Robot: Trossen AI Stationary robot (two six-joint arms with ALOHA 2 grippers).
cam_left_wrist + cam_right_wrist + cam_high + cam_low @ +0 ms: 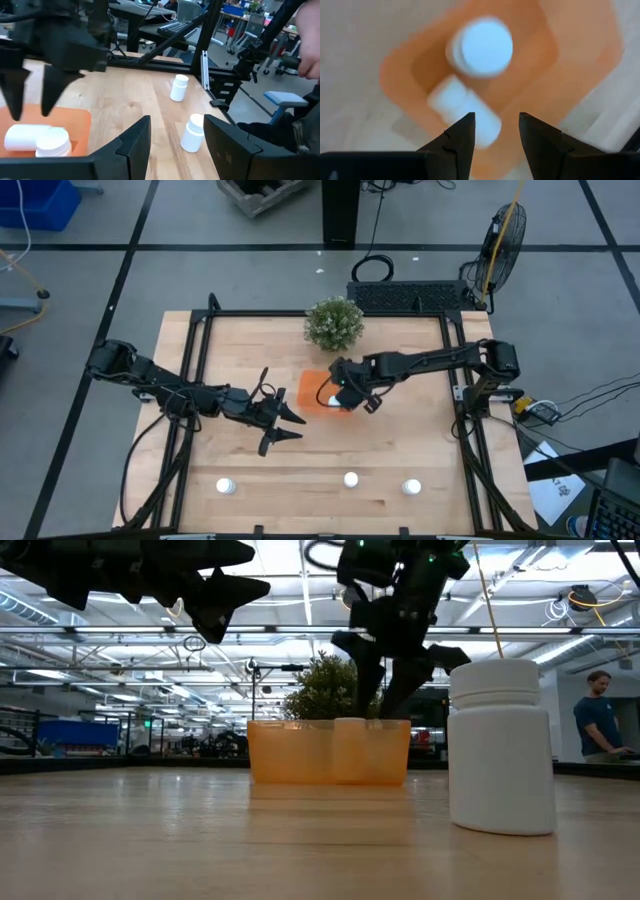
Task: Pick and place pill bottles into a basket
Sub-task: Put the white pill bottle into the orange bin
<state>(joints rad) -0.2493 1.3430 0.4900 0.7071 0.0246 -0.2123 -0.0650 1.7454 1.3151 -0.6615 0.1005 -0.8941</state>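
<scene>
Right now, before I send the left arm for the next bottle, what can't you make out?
- High view: the right gripper hides much of the basket; bottles inside only partly seen.
- Right wrist view: two basket bottles blurred.
- Low view: basket wall translucent, contents unclear.
- Left wrist view: basket cut off by edge.

two bottles in basket, three outside
basket (312,394) sat before the plant (334,323); three pill bottles (350,479) stood along the tabletop's (400,440) near edge.

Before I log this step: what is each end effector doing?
Left end effector: open, holding nothing.
Right end effector: open, empty, above the basket.
</scene>
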